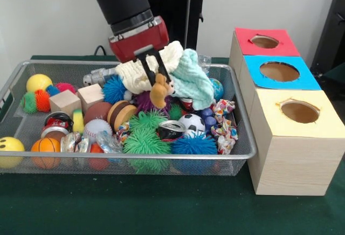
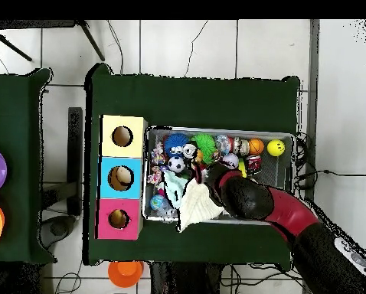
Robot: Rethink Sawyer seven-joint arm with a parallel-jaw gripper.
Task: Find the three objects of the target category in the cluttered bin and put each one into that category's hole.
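Gripper [image 1: 157, 74] is closed on a small tan stuffed toy [image 1: 159, 92], hanging above the bin's [image 1: 243, 153] middle. Grip looks shallow; it may drop before reaching the red-surround hole [image 1: 264, 41].

Green spiky balls [image 1: 146, 140] sit below the hand, a soccer ball [image 1: 191, 122] beside them; wooden cubes [image 1: 64, 103] and a yellow smiley ball [image 1: 9, 150] lie well off to its side.
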